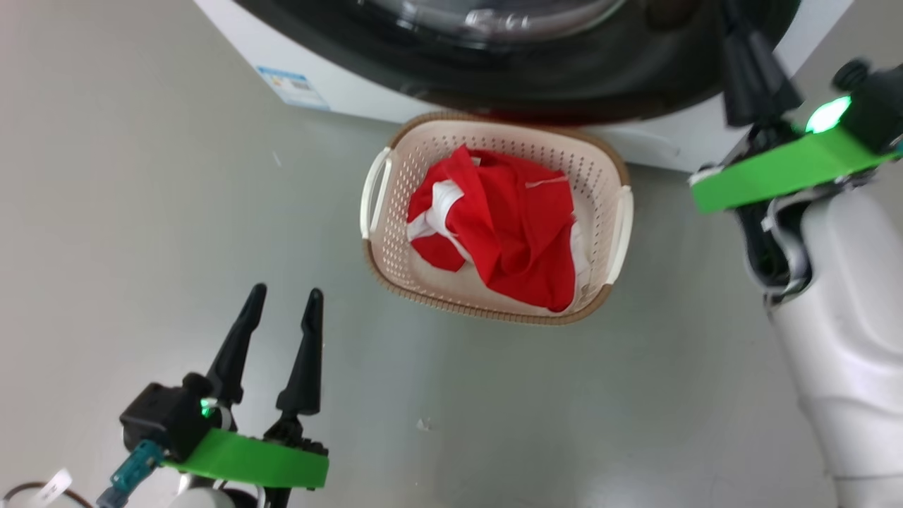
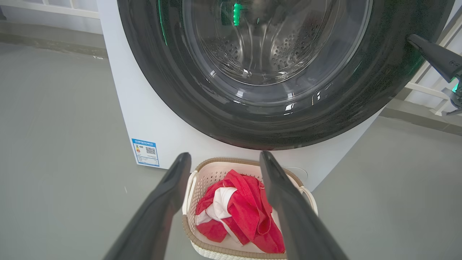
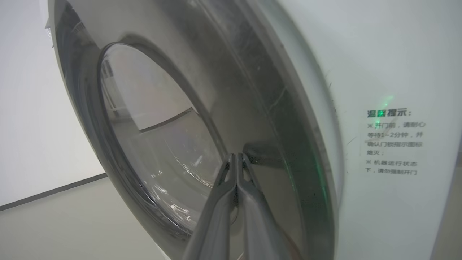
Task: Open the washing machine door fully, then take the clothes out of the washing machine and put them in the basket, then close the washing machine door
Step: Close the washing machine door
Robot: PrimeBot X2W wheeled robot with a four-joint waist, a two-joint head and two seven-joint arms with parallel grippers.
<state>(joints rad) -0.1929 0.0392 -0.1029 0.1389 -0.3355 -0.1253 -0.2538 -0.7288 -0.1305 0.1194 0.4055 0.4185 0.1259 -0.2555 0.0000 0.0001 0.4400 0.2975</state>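
The cream basket [image 1: 395,247] stands on the floor just in front of the washing machine [image 1: 338,85], with the red clothes [image 1: 515,226] piled inside it. The washing machine door [image 1: 564,85] lies against or nearly against the white front; its steel drum shows through the glass in the left wrist view. My left gripper [image 1: 286,293] hangs open and empty above the floor, left of and nearer than the basket [image 2: 205,173]. My right gripper [image 3: 236,156] is shut, its tips against the black rim of the washing machine door [image 3: 252,90] on its right side, and holds nothing.
Grey floor spreads to the left and in front of the basket. A blue label [image 1: 293,86] sits low on the machine's front. My pale right forearm [image 1: 846,317] fills the right side. A white railing [image 2: 426,86] stands behind the machine at the right.
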